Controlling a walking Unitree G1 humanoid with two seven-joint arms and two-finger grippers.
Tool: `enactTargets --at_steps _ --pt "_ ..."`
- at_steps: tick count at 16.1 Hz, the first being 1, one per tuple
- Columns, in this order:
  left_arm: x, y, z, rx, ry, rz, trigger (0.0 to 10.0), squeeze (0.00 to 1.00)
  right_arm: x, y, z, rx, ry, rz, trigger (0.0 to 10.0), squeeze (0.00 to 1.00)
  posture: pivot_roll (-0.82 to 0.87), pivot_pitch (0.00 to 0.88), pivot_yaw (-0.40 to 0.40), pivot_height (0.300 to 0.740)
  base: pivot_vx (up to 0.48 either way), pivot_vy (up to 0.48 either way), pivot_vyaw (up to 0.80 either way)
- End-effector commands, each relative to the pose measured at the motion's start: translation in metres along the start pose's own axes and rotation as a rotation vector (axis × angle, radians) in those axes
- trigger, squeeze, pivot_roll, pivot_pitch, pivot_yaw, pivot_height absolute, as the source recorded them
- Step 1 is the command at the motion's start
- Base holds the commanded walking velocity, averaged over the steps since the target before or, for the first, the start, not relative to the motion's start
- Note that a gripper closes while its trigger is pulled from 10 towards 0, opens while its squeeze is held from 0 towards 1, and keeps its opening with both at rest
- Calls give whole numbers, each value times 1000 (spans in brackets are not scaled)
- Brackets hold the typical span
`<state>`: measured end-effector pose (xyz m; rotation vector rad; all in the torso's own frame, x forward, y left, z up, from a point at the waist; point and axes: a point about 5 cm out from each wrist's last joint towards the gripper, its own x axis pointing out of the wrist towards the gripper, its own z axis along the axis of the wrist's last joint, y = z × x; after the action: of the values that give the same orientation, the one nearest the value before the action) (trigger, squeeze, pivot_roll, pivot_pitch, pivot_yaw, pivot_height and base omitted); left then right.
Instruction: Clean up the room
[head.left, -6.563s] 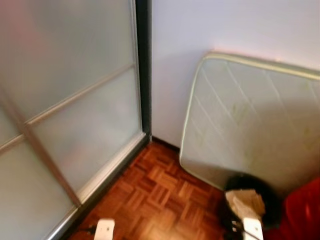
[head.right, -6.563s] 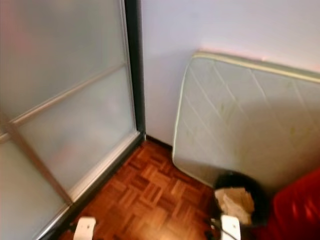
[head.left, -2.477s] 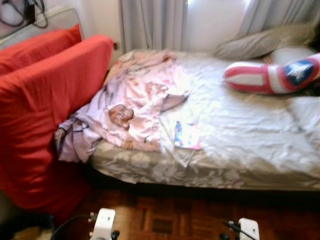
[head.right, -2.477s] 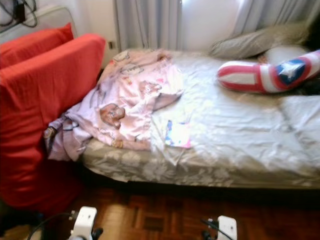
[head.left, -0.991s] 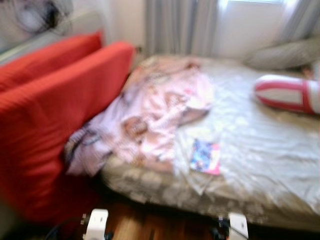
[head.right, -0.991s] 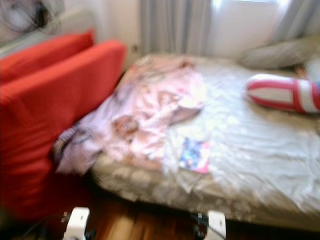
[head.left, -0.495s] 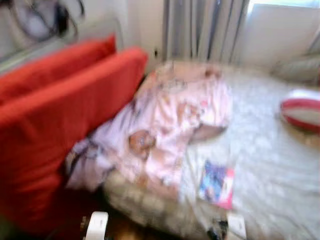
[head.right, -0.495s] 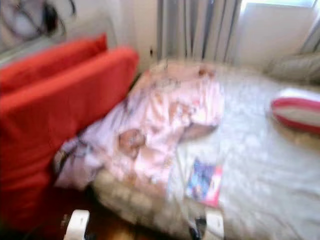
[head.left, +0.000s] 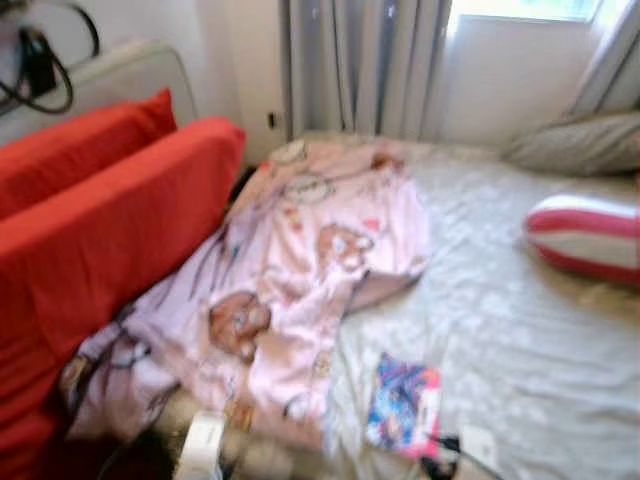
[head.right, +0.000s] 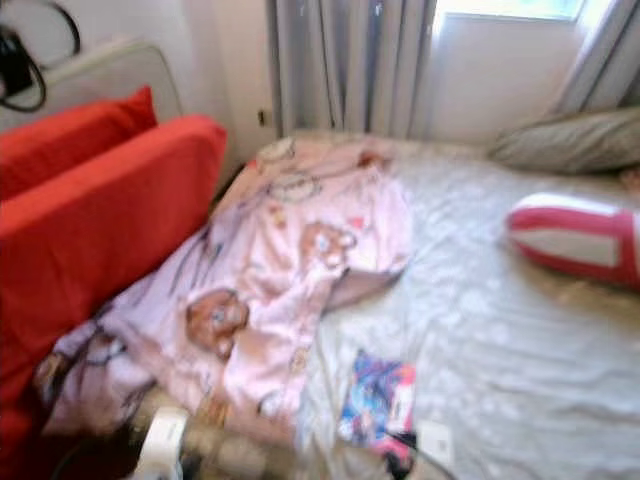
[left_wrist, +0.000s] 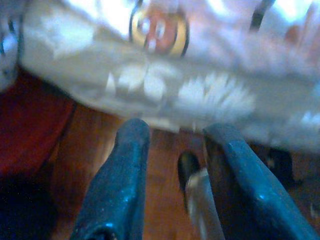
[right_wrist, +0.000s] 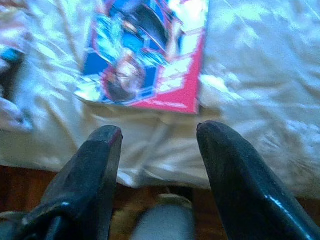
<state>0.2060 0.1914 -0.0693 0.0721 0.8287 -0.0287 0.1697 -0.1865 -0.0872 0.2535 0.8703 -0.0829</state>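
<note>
Now the right gripper (right_wrist: 157, 135), fingers wide, hangs at the bed (head.left: 520, 330) near edge beside the comic book (right_wrist: 145, 55); left gripper (left_wrist: 172, 135) also wide.

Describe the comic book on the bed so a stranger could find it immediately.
Start at the bed under the window. Near its front edge, just right of the rumpled pink blanket, a thin comic book lies flat on the pale sheet. It is the only glossy blue item with a pink border.

A bed (head.right: 520, 330) with a grey sheet takes up the middle and right. A pink blanket (head.right: 270, 280) lies on its left side. A small colourful book (head.right: 378, 398) lies near the bottom. Red cushions (head.right: 90, 220) stand at left.
</note>
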Motion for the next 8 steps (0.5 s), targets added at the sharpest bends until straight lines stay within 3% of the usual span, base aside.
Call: enactTargets --at_steps 1,6,7,8 --pt "-1 1 0 -21 -22 1 10000 0 -1 -3 2 20 -24 -13 10000 0 31 4 -6 740 0 0 0" --pt "2 3 53 -73 -297 13 10000 0 5 2 49 -12 -231 22 10000 0 19 27 1 740 0 0 0" --pt "0 4 74 -97 -419 -12 10000 0 4 6 84 -21 -397 39 10000 0 14 31 4 740 0 0 0" --pt "-1 4 80 -98 -455 -23 10000 0 3 8 96 -22 -457 46 10000 0 9 33 5 740 0 0 0"
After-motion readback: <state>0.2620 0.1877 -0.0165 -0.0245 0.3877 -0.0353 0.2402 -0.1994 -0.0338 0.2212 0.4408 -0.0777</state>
